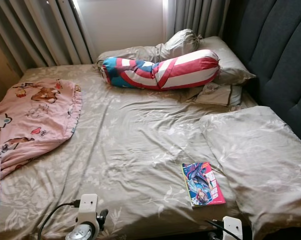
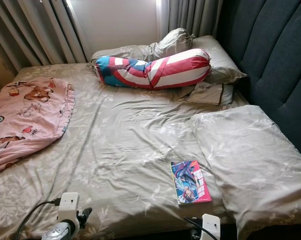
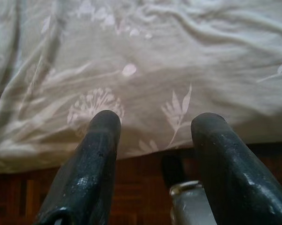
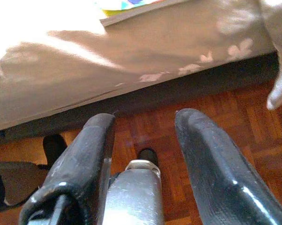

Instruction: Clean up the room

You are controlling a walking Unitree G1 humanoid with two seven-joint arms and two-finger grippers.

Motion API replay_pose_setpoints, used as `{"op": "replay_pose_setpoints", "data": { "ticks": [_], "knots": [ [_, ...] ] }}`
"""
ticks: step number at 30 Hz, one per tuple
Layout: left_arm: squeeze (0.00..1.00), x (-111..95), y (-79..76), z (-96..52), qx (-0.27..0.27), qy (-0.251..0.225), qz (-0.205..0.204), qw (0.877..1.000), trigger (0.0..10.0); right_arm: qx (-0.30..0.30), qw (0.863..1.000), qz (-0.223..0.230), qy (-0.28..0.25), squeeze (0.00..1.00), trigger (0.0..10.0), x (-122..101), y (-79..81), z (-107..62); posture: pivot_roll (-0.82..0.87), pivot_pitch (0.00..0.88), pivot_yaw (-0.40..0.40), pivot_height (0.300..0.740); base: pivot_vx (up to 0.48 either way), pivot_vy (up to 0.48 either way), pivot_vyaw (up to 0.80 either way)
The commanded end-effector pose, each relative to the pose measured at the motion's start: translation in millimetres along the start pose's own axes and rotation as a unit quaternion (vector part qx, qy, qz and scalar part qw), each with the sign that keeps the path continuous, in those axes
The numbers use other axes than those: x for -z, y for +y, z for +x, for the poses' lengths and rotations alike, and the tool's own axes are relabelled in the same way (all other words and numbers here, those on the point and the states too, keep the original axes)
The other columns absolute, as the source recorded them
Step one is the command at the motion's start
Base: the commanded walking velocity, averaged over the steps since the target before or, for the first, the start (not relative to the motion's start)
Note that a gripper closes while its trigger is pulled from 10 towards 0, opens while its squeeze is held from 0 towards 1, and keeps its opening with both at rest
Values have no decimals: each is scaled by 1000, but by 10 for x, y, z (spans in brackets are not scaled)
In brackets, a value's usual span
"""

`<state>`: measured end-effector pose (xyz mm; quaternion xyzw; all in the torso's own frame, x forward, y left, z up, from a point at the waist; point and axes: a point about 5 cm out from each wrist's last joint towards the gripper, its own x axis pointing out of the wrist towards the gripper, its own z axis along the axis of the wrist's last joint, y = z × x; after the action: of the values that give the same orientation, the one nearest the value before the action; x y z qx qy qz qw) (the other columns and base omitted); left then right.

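A colourful comic book (image 1: 203, 183) lies flat on the beige floral bed sheet (image 1: 135, 150), near the front edge and beside a large beige pillow (image 1: 260, 160). A pink cartoon blanket (image 1: 30, 120) is bunched at the left side of the bed. A red, white and blue bolster (image 1: 160, 71) lies along the far side. My left gripper (image 3: 157, 124) is open and empty, low at the front edge of the bed. My right gripper (image 4: 143, 122) is also open and empty, hanging over the wooden floor (image 4: 253, 122) below the bed's edge. The book's corner (image 4: 127, 3) lies short of that edge.
Crumpled beige pillows (image 1: 190, 47) lie behind the bolster, and a small folded cloth (image 1: 218, 94) lies in front of it. A dark padded headboard (image 1: 285, 60) runs along the right. Curtains (image 1: 40, 30) and a bright window stand behind the bed. My two wrists (image 1: 87, 215) (image 1: 231, 227) show at the bottom.
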<state>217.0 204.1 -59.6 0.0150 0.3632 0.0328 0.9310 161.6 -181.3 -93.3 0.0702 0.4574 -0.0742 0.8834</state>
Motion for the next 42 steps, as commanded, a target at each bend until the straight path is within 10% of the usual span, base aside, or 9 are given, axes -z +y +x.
{"op": "replay_pose_setpoints", "data": {
  "ticks": [1,22,42],
  "knots": [
    [0,61,36,-14,-6,17,5,1000,10000,-4,1000,-18,-4,0,10000,-61,35,16,-100,0,41,740,0,0,0],
    [0,355,116,-102,-16,92,25,995,10000,-4,996,-88,19,0,10000,22,-33,-2,-86,0,-10,740,0,0,0],
    [0,313,84,-83,-10,87,28,996,10000,-13,995,-100,15,0,10000,-2,18,7,-88,17,2,740,0,0,800]
  ]
}}
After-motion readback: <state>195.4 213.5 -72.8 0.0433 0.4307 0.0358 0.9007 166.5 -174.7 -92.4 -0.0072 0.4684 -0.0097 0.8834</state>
